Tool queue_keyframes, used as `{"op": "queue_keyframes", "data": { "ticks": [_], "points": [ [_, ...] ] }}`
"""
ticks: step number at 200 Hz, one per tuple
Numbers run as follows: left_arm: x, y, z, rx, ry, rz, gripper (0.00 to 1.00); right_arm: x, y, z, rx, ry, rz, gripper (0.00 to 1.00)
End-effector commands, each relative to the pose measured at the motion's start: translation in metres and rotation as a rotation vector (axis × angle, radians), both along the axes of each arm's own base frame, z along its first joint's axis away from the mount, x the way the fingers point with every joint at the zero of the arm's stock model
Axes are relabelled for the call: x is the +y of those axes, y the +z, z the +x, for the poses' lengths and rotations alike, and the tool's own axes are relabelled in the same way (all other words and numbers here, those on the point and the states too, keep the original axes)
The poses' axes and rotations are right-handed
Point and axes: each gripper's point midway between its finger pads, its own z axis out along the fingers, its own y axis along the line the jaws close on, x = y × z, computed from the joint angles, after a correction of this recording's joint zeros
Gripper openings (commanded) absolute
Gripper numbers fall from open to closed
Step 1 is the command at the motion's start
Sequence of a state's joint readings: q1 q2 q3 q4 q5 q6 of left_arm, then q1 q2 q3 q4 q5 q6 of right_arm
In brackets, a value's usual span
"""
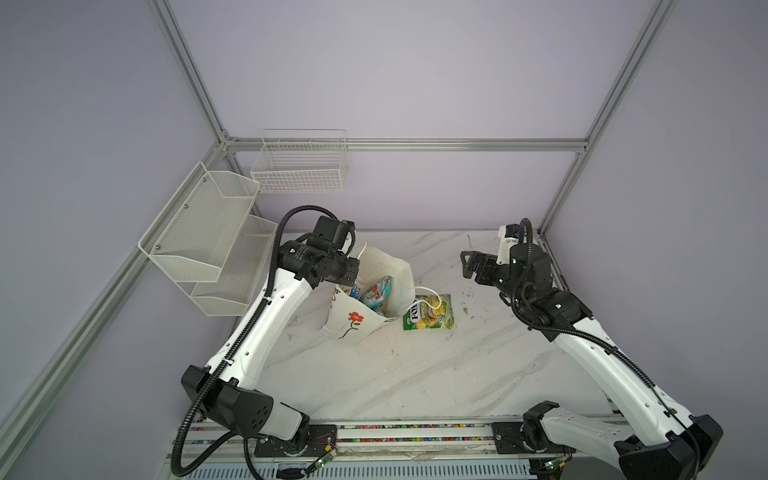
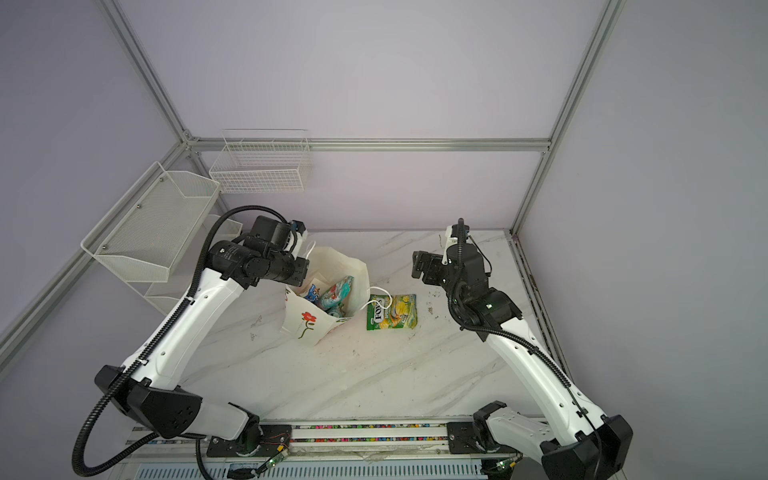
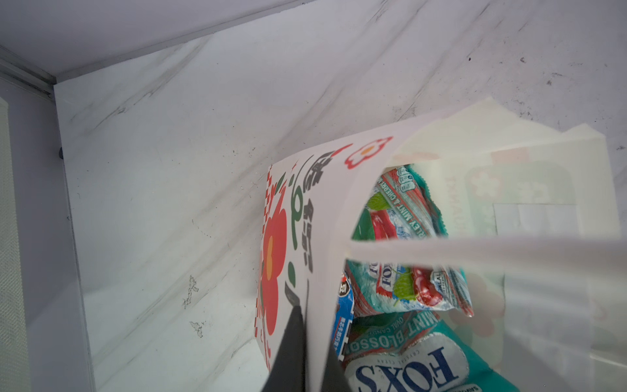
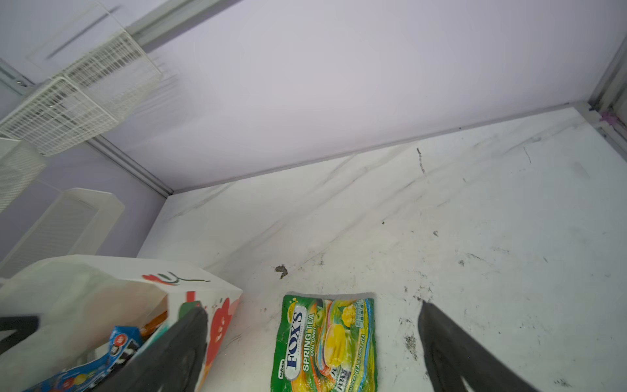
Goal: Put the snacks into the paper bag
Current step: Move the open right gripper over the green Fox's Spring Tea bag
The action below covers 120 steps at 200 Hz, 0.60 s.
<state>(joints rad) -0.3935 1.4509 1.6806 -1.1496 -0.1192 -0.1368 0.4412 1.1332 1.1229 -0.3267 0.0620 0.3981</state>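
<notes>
Left gripper [image 3: 312, 342]: pressed together on the bag's [image 3: 325, 210] printed wall, holding the mouth open.
Right gripper [image 1: 468, 264]: spread wide and empty, above the table [image 1: 415, 374], beyond the green packet [image 1: 428, 312].
Green packet: flat on the table, just beside the bag.
Handling: I judge it light, soft, glossy and probably slippery. I'd pinch a crimped end.
Cord [image 1: 430, 296]: crosses the packet's corner. I cannot tell whether it touches.
In bag: teal packets [image 3: 407, 292].
Room: open table in front and to the right. The bag is thin paper and looks easy to tip.
</notes>
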Motion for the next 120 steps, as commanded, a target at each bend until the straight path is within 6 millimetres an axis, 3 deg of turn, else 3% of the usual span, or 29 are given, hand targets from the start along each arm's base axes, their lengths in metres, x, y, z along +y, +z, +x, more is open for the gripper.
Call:
{"op": "queue_keyframes", "data": {
  "ticks": [1,66,120],
  "points": [
    [-0.003,0.075,0.0,-0.228,-0.01,-0.108,0.0,0.002,-0.033,0.003,0.1,0.038,0.036,0.97],
    [-0.004,0.071,-0.001,-0.222,-0.013,-0.116,0.0,-0.004,-0.101,0.016,0.254,0.098,0.119,0.97],
    [-0.006,0.066,-0.001,-0.208,-0.022,-0.118,0.0,0.001,-0.135,0.013,0.324,0.155,0.189,0.97]
  ]
}}
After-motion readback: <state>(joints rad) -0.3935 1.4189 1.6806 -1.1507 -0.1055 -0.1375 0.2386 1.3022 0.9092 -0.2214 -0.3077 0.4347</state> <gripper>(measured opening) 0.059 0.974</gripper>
